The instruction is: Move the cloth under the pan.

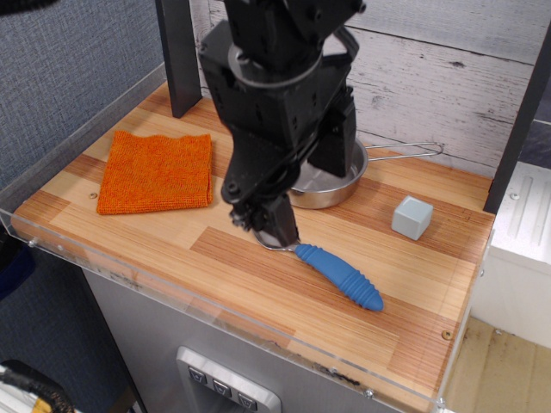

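Note:
The bright-orange cloth point(156, 172) lies flat on the left side of the wooden table. The shiny steel pan point(331, 185) sits at the back middle, largely hidden behind my arm, with its wire handle point(409, 152) pointing right. My black gripper point(267, 225) hangs over the table between cloth and pan, well above the spoon. Its fingers look close together with nothing seen between them. It is right of the cloth and not touching it.
A metal spoon with a blue ribbed handle point(340, 276) lies in front of the pan, pointing to the front right. A small grey cube point(411, 217) stands at the right. A clear plastic rim point(215, 318) runs along the table's front edge. A dark post point(179, 53) stands at the back left.

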Action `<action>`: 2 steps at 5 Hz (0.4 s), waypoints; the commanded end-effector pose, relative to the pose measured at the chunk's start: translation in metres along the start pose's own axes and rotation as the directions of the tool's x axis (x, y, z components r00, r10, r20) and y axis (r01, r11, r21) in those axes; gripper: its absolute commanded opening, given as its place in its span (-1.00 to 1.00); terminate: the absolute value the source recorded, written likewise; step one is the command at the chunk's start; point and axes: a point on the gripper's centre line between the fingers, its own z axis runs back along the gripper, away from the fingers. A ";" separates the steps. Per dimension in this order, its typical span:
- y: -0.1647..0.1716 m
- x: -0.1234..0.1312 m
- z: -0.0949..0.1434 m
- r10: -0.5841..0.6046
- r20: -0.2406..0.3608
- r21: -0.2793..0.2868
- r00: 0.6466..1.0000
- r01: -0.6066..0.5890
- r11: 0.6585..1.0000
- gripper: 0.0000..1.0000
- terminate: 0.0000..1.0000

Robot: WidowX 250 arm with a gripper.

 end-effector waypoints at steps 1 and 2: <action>-0.010 0.050 0.002 0.052 0.033 -0.029 0.998 -0.051 0.998 1.00 -1.00; -0.008 0.075 -0.004 0.086 0.051 -0.017 0.995 -0.085 0.996 1.00 -1.00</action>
